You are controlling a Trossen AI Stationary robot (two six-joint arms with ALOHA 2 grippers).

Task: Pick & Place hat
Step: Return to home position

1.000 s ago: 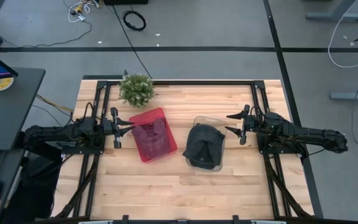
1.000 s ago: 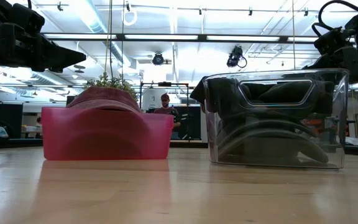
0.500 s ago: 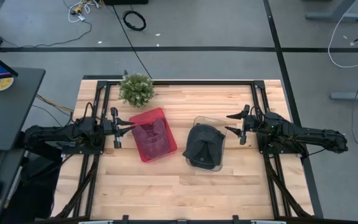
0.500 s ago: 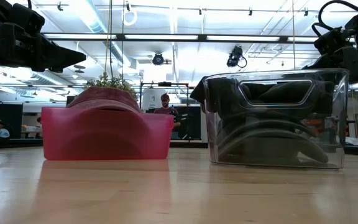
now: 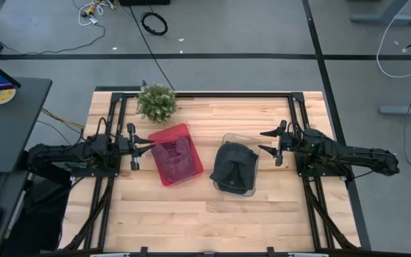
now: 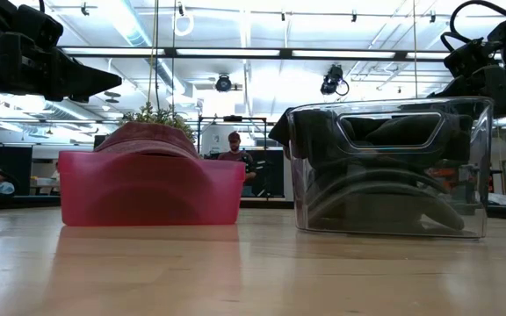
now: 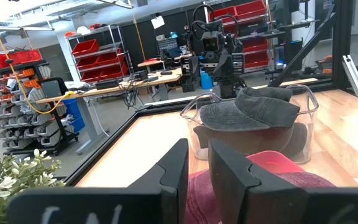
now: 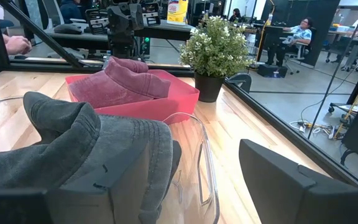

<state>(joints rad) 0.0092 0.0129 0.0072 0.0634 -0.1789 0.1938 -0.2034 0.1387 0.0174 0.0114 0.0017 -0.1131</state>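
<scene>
Closest to where I stand, the pale wooden tabletop (image 5: 191, 214) carries nothing but two bins side by side and apart. The job looks done, so the trouble left lies in the retreat. The black cloth cap (image 5: 232, 168) lies in the transparent plastic bin (image 5: 241, 135), but it bulges over the wall on the side facing the red plastic bin (image 5: 168, 129). The maroon cloth caps (image 5: 173, 155) are heaped in the red bin above its rim. The right pincer (image 5: 262, 140) is spread wide and empty just beside the clear bin's outer wall. If that arm swung low, I reckon a finger could hook the rim or the cap and drag it out. The left pincer (image 5: 150, 145) is pinched narrow, all but closed on nothing, with its tip at the red bin's edge. A dip there could snag the top maroon cap. Behind the red bin stands a small green potted plant (image 5: 156, 102), close enough to be knocked by a sideways sweep. The overhead view shows the black cap's overhang and the gap between the bins. The table-level view shows how high both piles ride above their walls. The wrist views make each finger spacing clear, and far across the workshop they and the level view catch people (image 8: 300, 31) at desks, whom the overhead misses.
</scene>
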